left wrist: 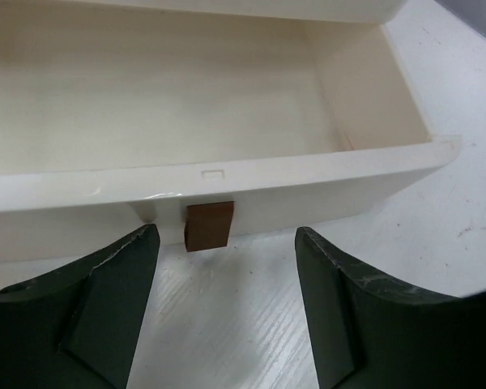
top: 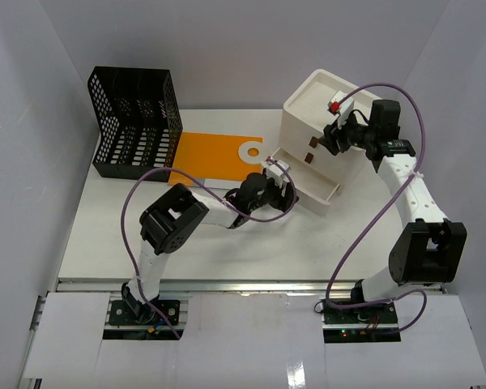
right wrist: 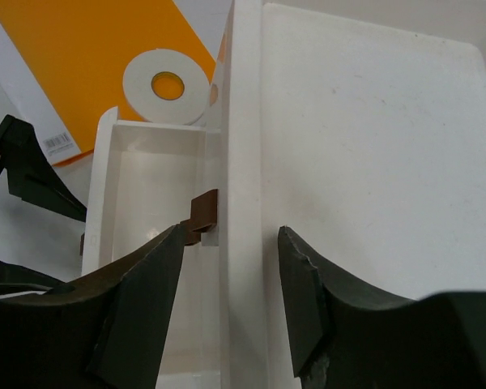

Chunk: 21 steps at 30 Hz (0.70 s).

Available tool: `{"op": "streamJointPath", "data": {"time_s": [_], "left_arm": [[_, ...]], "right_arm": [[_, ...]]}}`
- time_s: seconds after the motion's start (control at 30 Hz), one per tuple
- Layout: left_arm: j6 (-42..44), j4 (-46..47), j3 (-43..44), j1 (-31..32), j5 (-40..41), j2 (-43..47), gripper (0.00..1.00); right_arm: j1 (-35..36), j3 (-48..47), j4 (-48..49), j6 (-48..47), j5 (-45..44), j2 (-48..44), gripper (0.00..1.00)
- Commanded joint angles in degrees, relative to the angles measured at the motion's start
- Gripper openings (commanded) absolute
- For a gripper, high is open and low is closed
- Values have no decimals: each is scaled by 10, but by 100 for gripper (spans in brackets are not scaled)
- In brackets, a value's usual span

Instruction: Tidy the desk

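As the left pincer (left wrist: 227, 237) faces the drawer handle (left wrist: 209, 225), it is released. The right pincer (right wrist: 231, 235), at the desk's (top: 105, 235) two o'clock, is released.

Left arm (top: 174, 223) and right arm (top: 413, 203) in white links between boxy black joint housings, purple cable (top: 130, 207) looping back from each hand to its base, fingers (left wrist: 113, 300) dark matte wedges, inner edges chipped and scuffed pale

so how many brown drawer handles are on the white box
3: top brown square handle and middle brown handle on the shut drawers, bottom brown handle on the pulled-out white plastic drawer.
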State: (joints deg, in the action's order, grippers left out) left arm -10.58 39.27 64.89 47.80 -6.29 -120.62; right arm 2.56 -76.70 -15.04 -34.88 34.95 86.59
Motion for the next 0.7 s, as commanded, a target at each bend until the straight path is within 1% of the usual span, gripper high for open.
{"op": "streamJointPath", "data": {"time_s": [0.0,0.03,0.1,0.27,0.37,0.47,0.53,0.6,0.67], "left_arm": [[19,-19,24,5,-33,84,86],[24,-27,24,4,-37,97,88],[35,-53,23,4,-43,131,89],[45,-131,14,-7,-34,217,90],[3,-183,-3,-42,-29,259,90],[-62,-224,-18,-100,-45,281,90],[-108,-262,-13,-142,-61,277,91],[-137,-298,9,-176,-77,255,91],[-144,-345,51,-196,-73,216,91]], "right_arm": [[-8,27,-95,21,-13,-35,60],[-8,26,-95,23,-12,-49,62],[-12,24,-94,26,-11,-78,65],[-19,27,-94,26,-10,-131,68],[-31,43,-91,26,1,-160,68],[-41,68,-90,27,34,-186,69],[-47,99,-82,30,62,-203,70],[-59,140,-58,31,96,-240,70],[-71,185,-29,35,127,-261,70]]}}
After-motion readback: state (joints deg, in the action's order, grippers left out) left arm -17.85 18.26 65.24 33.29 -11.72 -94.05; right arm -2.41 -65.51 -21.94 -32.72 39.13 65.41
